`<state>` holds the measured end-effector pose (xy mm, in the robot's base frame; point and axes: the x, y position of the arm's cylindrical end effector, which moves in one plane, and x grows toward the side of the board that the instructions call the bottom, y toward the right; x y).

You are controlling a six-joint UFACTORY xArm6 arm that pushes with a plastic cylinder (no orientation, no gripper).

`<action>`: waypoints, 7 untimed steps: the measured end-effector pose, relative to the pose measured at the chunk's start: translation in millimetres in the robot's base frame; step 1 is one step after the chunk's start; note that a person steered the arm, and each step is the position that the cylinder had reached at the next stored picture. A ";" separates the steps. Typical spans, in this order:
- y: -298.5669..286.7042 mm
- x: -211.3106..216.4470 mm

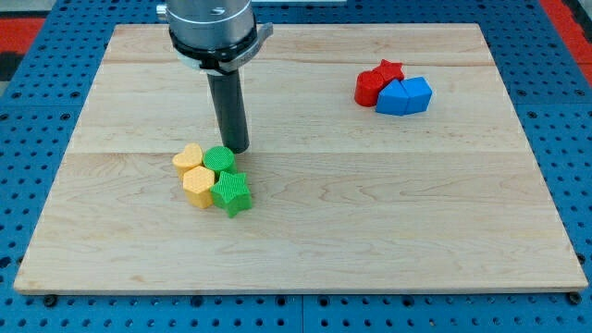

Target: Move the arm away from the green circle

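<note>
The green circle sits left of the board's middle in a tight cluster with a yellow heart, a yellow hexagon-like block and a green star. My tip stands on the board just at the upper right of the green circle, touching it or nearly so. The dark rod rises from there to the arm's grey head at the view's top.
A second cluster lies at the upper right: a red circle, a red star and two blue blocks pressed together. The wooden board rests on a blue pegboard table.
</note>
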<state>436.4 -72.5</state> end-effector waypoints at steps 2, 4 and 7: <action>73.3 15.9; 100.4 46.3; 121.8 91.6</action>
<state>528.0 49.4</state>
